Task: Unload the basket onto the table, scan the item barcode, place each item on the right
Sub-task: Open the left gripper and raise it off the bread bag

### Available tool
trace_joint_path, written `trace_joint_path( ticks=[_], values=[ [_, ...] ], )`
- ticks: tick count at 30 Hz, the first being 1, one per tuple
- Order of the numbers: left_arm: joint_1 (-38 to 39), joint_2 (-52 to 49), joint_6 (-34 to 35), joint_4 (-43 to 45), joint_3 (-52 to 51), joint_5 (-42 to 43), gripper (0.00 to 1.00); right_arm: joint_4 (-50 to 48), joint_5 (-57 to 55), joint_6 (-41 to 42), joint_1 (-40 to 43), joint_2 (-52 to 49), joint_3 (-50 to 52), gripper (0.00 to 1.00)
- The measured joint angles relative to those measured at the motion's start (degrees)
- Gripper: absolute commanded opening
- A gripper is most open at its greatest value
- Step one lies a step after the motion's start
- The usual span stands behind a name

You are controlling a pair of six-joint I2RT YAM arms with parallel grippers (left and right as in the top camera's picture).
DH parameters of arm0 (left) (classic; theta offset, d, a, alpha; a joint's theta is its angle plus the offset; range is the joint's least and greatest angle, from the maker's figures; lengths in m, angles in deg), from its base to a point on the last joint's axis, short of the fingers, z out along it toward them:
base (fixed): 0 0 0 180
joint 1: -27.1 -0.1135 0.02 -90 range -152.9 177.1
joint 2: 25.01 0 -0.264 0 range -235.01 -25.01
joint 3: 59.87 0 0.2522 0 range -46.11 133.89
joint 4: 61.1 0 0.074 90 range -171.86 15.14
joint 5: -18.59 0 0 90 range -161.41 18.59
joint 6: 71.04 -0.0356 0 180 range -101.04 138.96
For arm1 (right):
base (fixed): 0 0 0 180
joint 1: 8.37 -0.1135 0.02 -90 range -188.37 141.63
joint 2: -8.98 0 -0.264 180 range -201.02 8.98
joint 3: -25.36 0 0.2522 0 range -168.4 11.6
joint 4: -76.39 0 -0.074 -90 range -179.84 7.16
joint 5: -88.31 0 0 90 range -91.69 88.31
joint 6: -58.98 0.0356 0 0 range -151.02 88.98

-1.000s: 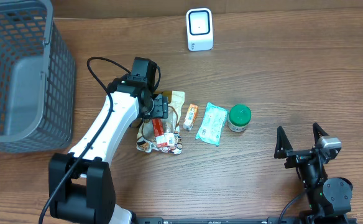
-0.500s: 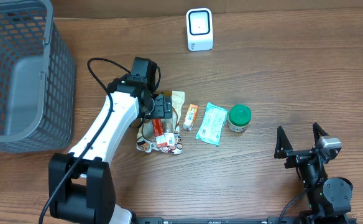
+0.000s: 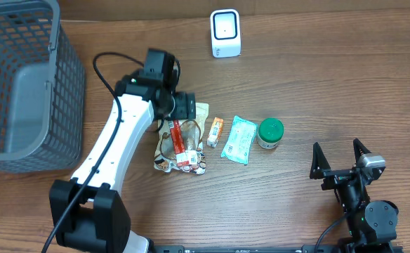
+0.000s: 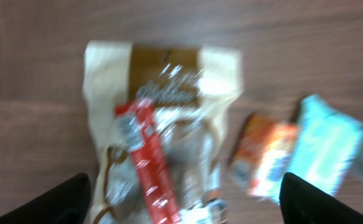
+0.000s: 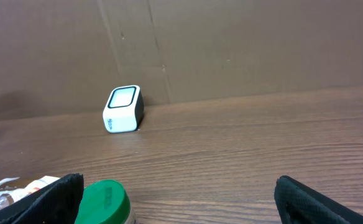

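Overhead: left claw (image 3: 185, 107) open and empty, just above far end of snack bag (image 3: 184, 151); bag lying lengthwise from there; right claw (image 3: 337, 147) open too, well apart from bag.

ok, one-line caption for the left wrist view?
Open left gripper above a cream-and-brown snack bag topped by a red packet; orange packet and teal pouch beside it.
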Motion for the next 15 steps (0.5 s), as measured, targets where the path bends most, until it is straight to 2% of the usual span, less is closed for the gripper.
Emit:
trace_joint_path(
  ticks=[6,11,13,15],
  values=[
    [1.53,0.00,1.07,1.44,2.78,4.39,0.82,-0.02,0.00,0.00,0.00,0.00,0.00,1.00],
    [5.73,-0.02,3.13,1.92,2.73,5.60,0.84,0.00,0.00,0.02,0.00,0.00,0.00,1.00],
    [8.11,-0.02,4.15,2.23,2.71,5.75,0.88,0.04,0.00,0.00,0.00,0.00,0.00,1.00],
    [11.13,-0.02,4.94,3.39,2.64,5.81,0.96,0.02,0.00,0.02,0.00,0.00,0.00,1.00]
  ],
)
